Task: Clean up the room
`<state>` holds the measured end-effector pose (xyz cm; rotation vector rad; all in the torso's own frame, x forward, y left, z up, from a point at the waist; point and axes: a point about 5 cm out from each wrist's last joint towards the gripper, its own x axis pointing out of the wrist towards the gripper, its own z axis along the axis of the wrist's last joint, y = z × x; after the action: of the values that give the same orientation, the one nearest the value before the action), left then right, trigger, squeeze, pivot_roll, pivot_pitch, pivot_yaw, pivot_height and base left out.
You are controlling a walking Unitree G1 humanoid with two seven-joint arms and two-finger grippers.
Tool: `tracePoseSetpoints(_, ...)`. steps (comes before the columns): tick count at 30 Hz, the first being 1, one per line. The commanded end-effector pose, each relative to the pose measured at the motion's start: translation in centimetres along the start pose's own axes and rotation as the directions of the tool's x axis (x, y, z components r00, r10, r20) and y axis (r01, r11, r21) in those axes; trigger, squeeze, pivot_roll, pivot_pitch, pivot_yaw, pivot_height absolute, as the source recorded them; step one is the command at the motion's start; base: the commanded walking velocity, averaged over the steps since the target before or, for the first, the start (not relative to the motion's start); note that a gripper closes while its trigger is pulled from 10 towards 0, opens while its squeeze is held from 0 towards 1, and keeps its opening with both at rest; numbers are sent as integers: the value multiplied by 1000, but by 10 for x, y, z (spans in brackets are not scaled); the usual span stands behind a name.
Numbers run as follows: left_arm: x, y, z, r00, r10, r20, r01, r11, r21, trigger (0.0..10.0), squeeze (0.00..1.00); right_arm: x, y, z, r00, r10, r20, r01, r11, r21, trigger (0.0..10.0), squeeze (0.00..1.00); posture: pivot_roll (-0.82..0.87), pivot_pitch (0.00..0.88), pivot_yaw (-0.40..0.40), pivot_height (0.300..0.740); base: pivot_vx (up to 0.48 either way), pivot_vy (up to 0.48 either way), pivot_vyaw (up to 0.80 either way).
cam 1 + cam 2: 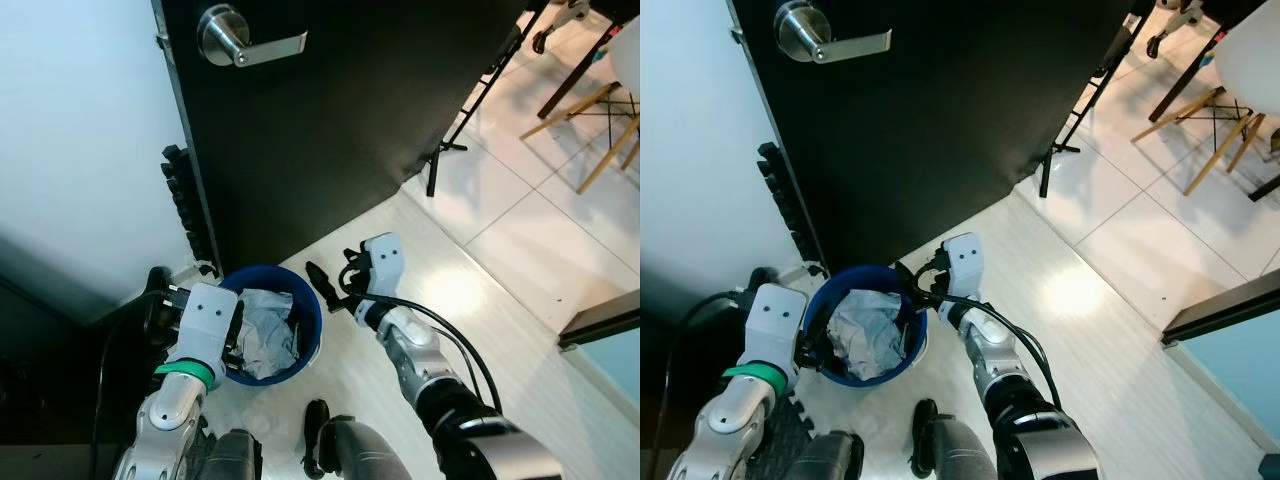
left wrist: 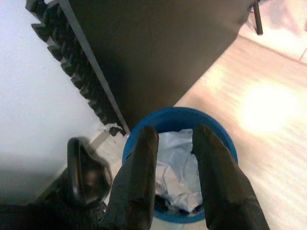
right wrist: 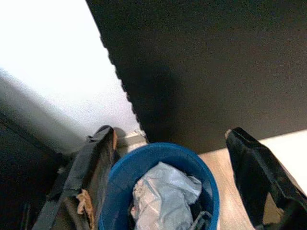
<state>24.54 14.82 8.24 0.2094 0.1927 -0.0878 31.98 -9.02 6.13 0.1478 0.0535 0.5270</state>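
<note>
Down on the floor by the black door (image 1: 330, 110), the left gripper (image 1: 236, 338) hangs over the blue bin (image 1: 312, 330), jaws slightly parted and empty; crumpled paper (image 1: 262, 325) fills it, and the right gripper (image 1: 322, 283), jaws open, hovers just beside its rim

Blue bin (image 1: 312, 330) stuffed with crumpled pale grey-white paper (image 1: 262, 328), sat against a flat black door (image 1: 340, 110) with a shiny silver handle (image 1: 245, 42). Wall (image 1: 80, 140) is white, floor (image 1: 520, 260) glossy off-white tile, chair legs (image 1: 590, 125) light wood.
</note>
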Motion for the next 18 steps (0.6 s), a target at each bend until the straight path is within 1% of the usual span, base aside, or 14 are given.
tracePoseSetpoints(1,3,-2,-5,1000,4,-23,-4,1000,-15,10000,0,-9,-4,-6,1000,-21,-2,21,1000,0,10000,0,73,88,-47,740,0,0,0)
tracePoseSetpoints(2,7,-4,-3,1000,4,-16,-5,1000,-21,10000,0,-13,-5,-8,1000,-26,3,26,1000,-2,10000,0,69,85,-45,740,0,0,0)
tracePoseSetpoints(3,7,-4,-3,1000,4,-16,-5,1000,-21,10000,0,-13,-5,-8,1000,-26,3,26,1000,-2,10000,0,69,85,-45,740,0,0,0)
tracePoseSetpoints(7,14,-8,1,1000,-9,3,9,1000,-24,10000,0,-14,-3,-7,1000,-17,8,17,1000,-16,10000,0,63,76,-42,740,-293,0,0)
tracePoseSetpoints(13,13,-6,-2,1000,-2,1,2,1000,-24,10000,0,-9,0,-2,1000,-7,17,7,1000,-20,10000,0,68,71,-49,740,-344,0,0)
tracePoseSetpoints(18,14,-6,-3,1000,3,-1,-3,1000,-27,10000,0,-11,1,-2,1000,1,13,0,1000,-25,10000,0,70,70,-51,740,-377,0,0)
